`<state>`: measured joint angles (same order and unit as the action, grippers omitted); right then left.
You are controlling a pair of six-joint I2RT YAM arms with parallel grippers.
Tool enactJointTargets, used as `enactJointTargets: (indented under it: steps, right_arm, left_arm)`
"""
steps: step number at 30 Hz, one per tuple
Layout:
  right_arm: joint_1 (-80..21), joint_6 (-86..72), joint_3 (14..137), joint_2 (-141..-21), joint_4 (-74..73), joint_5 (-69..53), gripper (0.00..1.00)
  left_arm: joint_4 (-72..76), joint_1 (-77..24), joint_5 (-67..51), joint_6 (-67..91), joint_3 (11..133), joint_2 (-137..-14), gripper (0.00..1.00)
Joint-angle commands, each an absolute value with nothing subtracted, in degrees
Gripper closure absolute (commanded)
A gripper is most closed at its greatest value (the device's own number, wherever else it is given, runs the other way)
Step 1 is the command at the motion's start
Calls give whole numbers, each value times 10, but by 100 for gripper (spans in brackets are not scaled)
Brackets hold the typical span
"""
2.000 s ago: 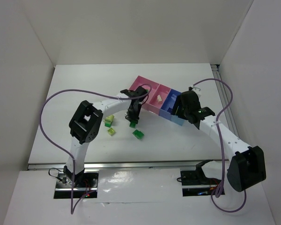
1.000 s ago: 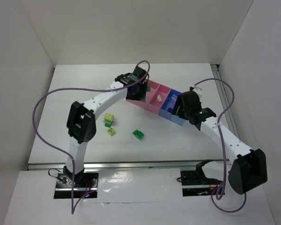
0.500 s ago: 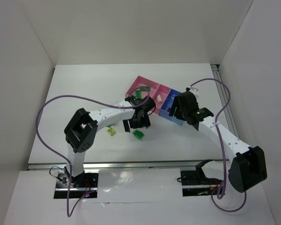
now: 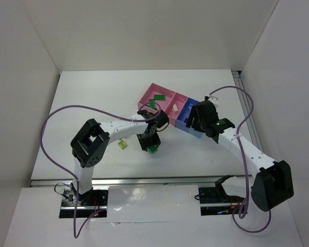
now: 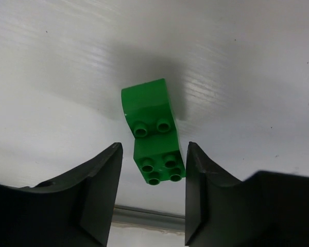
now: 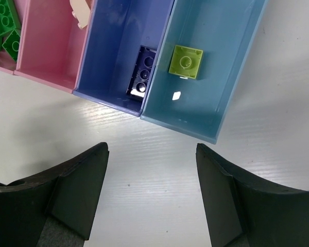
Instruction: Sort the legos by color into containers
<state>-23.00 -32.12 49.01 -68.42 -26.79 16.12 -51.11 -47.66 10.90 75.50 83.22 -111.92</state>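
A dark green brick (image 5: 152, 136) lies on the white table between the fingers of my open left gripper (image 5: 153, 154), which is down around it without touching; the top view shows it too (image 4: 154, 149). The joined bins stand behind. The wide pink bin (image 4: 147, 95) holds green bricks (image 6: 2, 23). The narrow pink bin (image 6: 51, 46) holds a beige brick (image 6: 80, 13). The blue bin (image 6: 113, 51) holds a dark blue brick (image 6: 142, 77). The light blue bin (image 6: 221, 77) holds a yellow-green brick (image 6: 186, 62). My right gripper (image 6: 152, 154) hovers open and empty just in front of the blue bins.
One small yellow-green brick (image 4: 122, 145) lies on the table left of my left gripper. My left forearm (image 4: 121, 125) spans the table above it and may hide other bricks. A purple cable (image 4: 56, 116) loops over the left side.
My left arm swung from the wide pink bin back to the table and came down around the green brick. A green brick now lies in the pink bin. The right arm barely moved.
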Motion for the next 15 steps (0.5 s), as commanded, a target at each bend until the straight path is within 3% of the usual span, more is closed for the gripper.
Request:
enactJointTargets:
  steps: [1,6,10,11,14,15]
  right_arm:
    - [-235,-325,496,-677,-263,168,24]
    - [-235,-325,496,-677,-263,168,24]
    - [-235,-325,496,-677,-263,168,24]
    - [-235,-325,496,-677,-263,168,24]
    - [-235,-316,496,-672,-263,148,24]
    - [-235,-302,501,-671,-263,137,24]
  left_arm:
    - [-514,-481,88,764,826,-1091,45]
    - [-514,-491,96,758,826,-1073,55]
    - [-521,-491,102,745,838,-1063,73]
    - [-521,-491,108,737,844,-1063,74]
    - [-497,-475,120,629,844,-1022,80]
    - [-462,-468,120,588,834,-1006,86]
